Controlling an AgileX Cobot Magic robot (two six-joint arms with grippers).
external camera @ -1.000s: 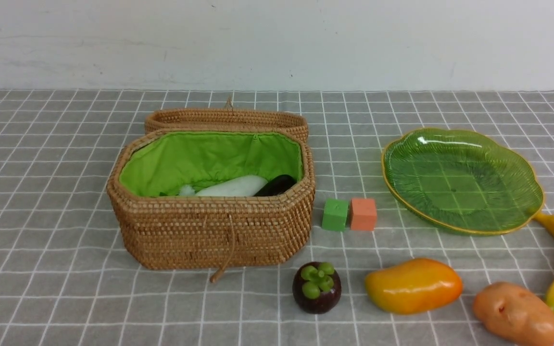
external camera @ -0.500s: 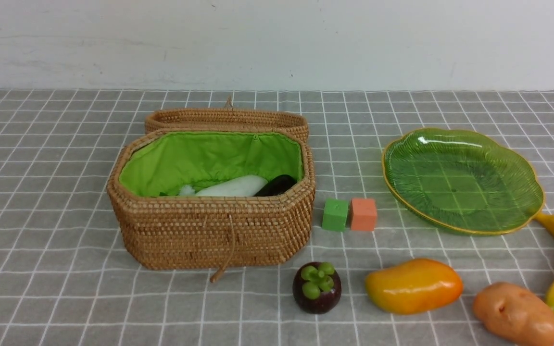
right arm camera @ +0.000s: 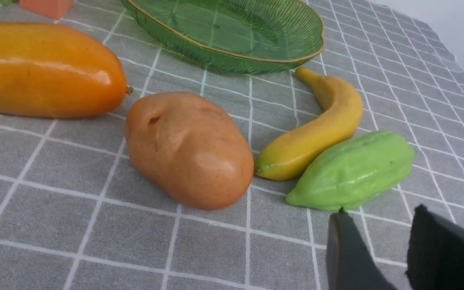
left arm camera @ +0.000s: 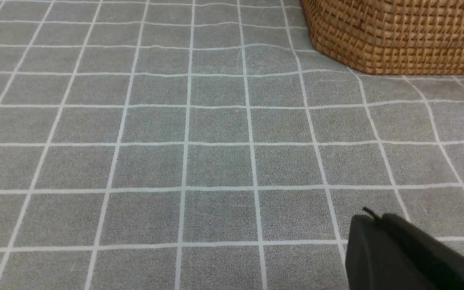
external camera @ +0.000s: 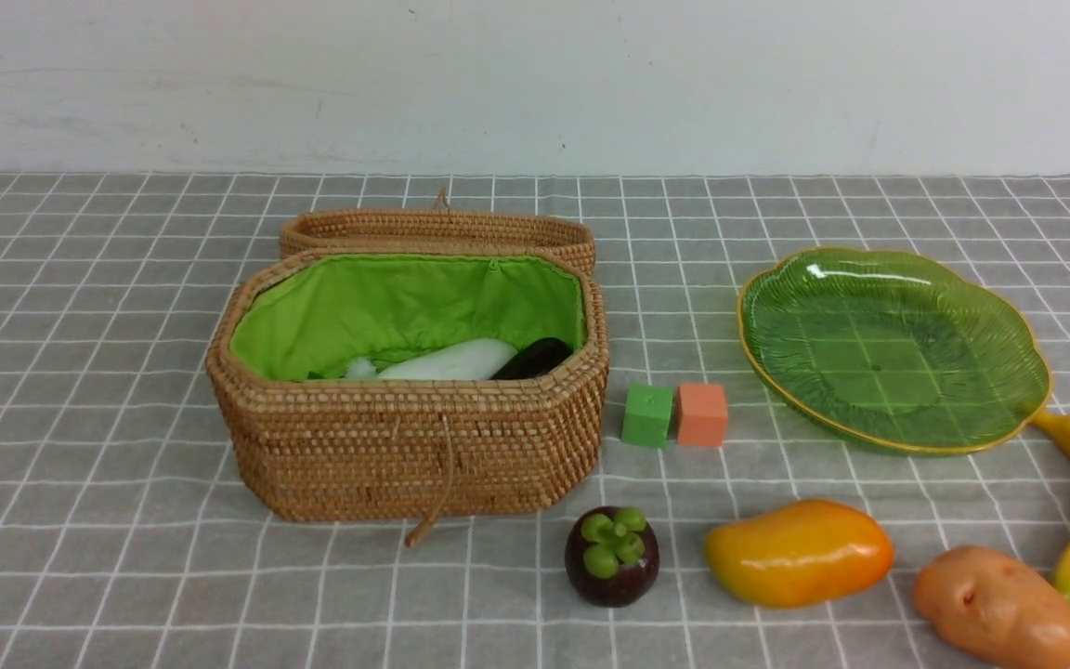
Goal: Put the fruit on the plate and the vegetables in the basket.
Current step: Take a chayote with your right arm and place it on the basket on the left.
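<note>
Left gripper, jaws closed and empty, sits low over the checked cloth close by the basket. Right gripper, jaws apart, hovers low beside potato, banana and green vegetable, near-right of the plate.

The potato lies between the mango and the banana. A green vegetable touches the banana, near the parted end effector

A plain white wall, faintly scuffed, rises behind the surface, which a grey cloth with thin white grid lines covers under soft, even light.
</note>
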